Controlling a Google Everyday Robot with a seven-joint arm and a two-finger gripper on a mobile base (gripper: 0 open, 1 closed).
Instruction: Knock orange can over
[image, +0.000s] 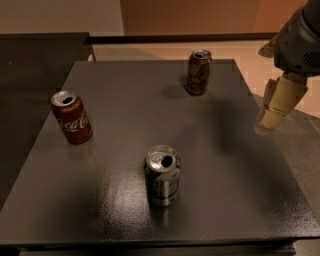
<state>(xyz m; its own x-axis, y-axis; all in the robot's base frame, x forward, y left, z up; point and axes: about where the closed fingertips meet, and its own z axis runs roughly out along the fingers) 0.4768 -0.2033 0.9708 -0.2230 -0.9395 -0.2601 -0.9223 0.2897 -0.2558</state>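
The orange can (199, 72) stands upright near the far edge of the dark table (125, 100). It has a brownish-orange body, pale lettering and a silver top. My gripper (274, 111) hangs off the table's right edge, to the right of the orange can and somewhat nearer the camera. It is well apart from the can. The grey arm body (300, 42) is above the gripper at the upper right.
A red Coca-Cola can (71, 117) stands upright at the table's left. A silver-grey can (162, 175) stands upright in the front middle. A second dark surface (30, 65) adjoins at the left. Tan floor lies beyond and to the right.
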